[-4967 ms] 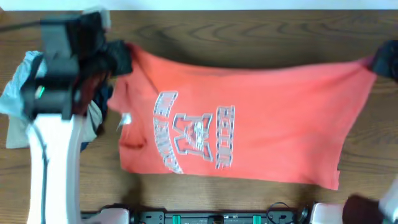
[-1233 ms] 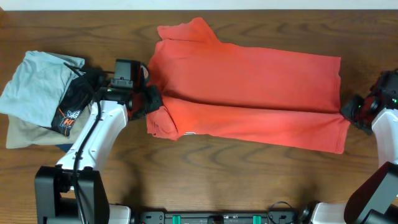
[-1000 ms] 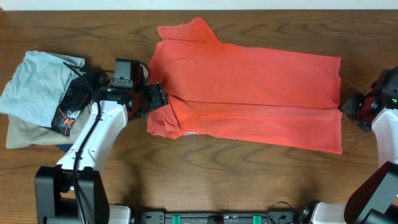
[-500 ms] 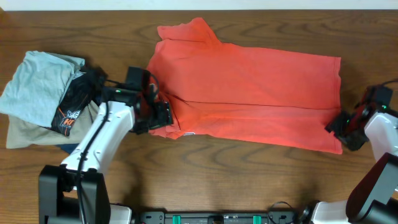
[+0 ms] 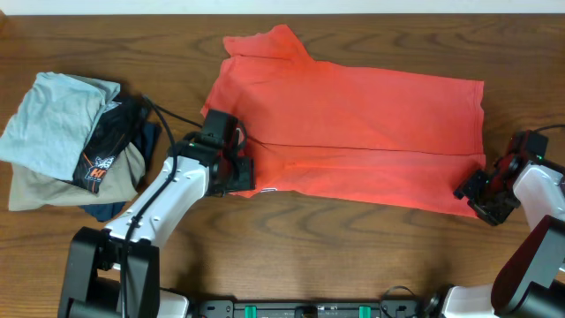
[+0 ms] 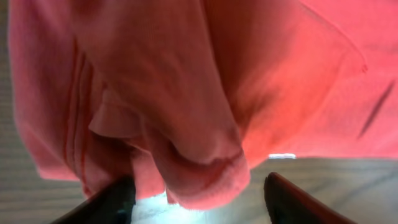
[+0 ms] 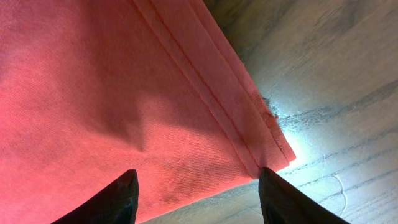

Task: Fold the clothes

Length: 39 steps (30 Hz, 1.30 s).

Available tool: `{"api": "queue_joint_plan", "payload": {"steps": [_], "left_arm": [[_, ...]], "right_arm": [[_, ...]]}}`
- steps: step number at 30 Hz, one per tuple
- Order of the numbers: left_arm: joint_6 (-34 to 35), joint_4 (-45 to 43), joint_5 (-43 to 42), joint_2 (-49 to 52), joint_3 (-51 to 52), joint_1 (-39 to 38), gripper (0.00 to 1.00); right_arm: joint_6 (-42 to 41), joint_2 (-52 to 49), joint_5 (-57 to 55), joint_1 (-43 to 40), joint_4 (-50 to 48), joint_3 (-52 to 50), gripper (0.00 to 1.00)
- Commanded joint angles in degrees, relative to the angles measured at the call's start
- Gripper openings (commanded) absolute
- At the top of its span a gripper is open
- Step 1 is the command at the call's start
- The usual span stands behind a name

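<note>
**Red-orange T-shirt doubled lengthwise, both tools open at its lower corners**

The red-orange cotton T-shirt (image 5: 353,115) lies across the upper middle of the dark, wood-grained tabletop (image 5: 353,256). Its plain side faces up, a soft crease runs along its length, and one sleeve pokes out at the upper left. The left tool (image 5: 234,172) sits at the shirt's lower left corner. Its dark fingers are spread wide around a thick, rolled bunch of knit, and a small white tag (image 6: 283,155) shows beside it. The right tool (image 5: 478,194) is at the lower right corner, also spread open. The double-stitched hem corner lies flat on the wood between its fingers. At the left edge rests a stack of folded garments (image 5: 53,124), with a light blue-grey one on top.
</note>
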<state>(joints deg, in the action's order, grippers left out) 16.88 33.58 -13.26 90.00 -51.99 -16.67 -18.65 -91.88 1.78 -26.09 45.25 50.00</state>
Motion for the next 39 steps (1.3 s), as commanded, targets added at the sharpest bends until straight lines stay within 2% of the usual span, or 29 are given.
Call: {"api": "queue_joint_plan", "payload": {"steps": [1,4,7,13,17,20,23,26,27,30,32,34,36,38,39], "left_arm": [[-0.1,-1.4,0.3,0.6,0.5,-0.1,0.44],[0.2,-2.4,-0.9,0.6,0.5,-0.1,0.32],[1.3,-3.1,-0.9,0.6,0.5,-0.1,0.06],[6.1,-8.2,-1.1,0.5,-0.6,0.0,0.07],[7.9,-13.7,-6.6,0.2,-4.3,0.9,0.07],[11.8,-19.6,-8.7,-0.4,-6.7,2.6,0.06],[13.9,-24.5,-8.6,-1.4,-8.0,5.1,0.11],[13.9,-24.3,-8.7,-2.0,-8.0,7.8,0.55],[13.9,-22.6,-8.7,-2.0,-8.0,8.6,0.62],[12.9,-13.6,-8.6,-2.0,-8.0,10.3,0.66],[9.5,-5.2,-8.2,-2.0,-8.0,10.9,0.67],[8.2,3.7,-4.7,-1.9,-7.8,10.9,0.67],[8.2,8.9,-1.6,-1.9,-7.1,10.8,0.66],[7.1,11.5,-0.6,-1.9,-5.9,10.9,0.54],[6.6,11.8,-0.6,-1.9,-5.2,10.8,0.51]], "right_arm": [[-0.2,-0.3,0.4,-0.1,0.0,-0.3,0.6],[-0.2,-0.3,0.4,-0.1,0.0,-0.3,0.61],[-0.2,-0.3,0.4,-0.1,0.0,-0.3,0.61],[-0.2,-0.3,0.4,-0.1,0.0,-0.3,0.61],[-0.2,-0.3,0.4,-0.1,0.0,-0.3,0.61],[-0.2,-0.3,0.4,-0.1,-0.1,-0.3,0.61],[-0.2,-0.3,0.4,-0.1,-0.1,-0.3,0.61],[-0.2,-0.3,0.4,-0.1,-0.1,-0.3,0.62],[-0.2,-0.3,0.4,-0.1,-0.1,-0.3,0.62],[-0.2,-0.3,0.4,-0.1,-0.4,-0.3,0.62],[-0.2,-0.3,0.4,-0.1,-0.5,-0.3,0.63],[-0.2,-0.3,0.4,-0.1,-0.5,-0.3,0.63],[-0.2,-0.3,0.4,-0.1,-0.6,-0.3,0.63],[-0.2,-0.3,0.4,-0.1,-0.6,-0.3,0.63],[-0.2,-0.3,0.4,-0.1,-0.6,-0.3,0.63]]}}
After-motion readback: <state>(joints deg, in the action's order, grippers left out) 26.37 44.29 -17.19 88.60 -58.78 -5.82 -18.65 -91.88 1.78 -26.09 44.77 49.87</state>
